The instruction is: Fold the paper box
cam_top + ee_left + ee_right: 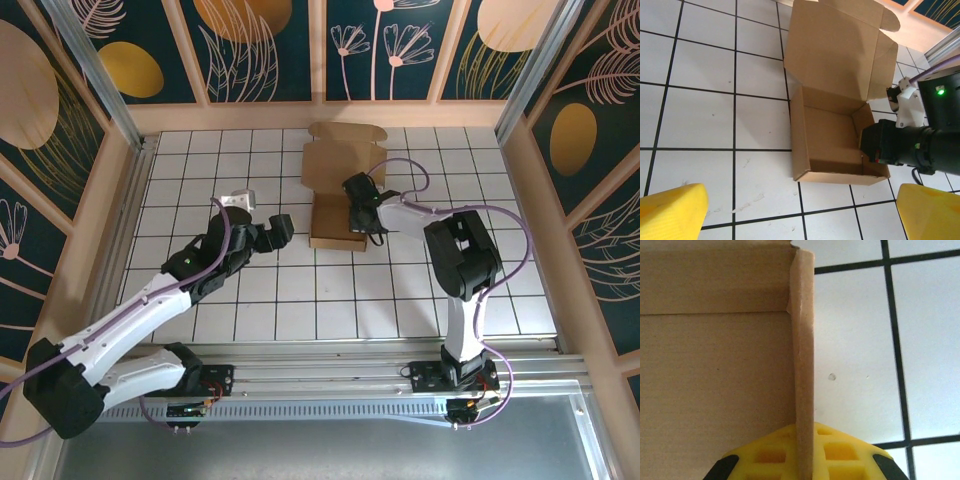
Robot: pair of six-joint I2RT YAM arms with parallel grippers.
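Observation:
The paper box (333, 222) is a brown cardboard tray with its walls standing. Its lid (340, 160) lies open and flat toward the back wall. My right gripper (359, 214) is at the tray's right wall. In the right wrist view that wall (802, 340) runs edge-on between the yellow pads, with my right gripper (804, 462) shut on it. My left gripper (263, 214) hovers open about one tile to the left of the box. In the left wrist view the box (832, 132) is ahead of my left gripper (802, 220), whose yellow fingertips (675, 212) are far apart with only tiles between them.
The white tiled table (200, 170) is ringed by a wooden frame (300, 115) with aluminium posts (95, 70) at the back corners. A metal rail (330, 365) runs along the near edge. The right arm's black wrist (912, 145) stands over the box's right side.

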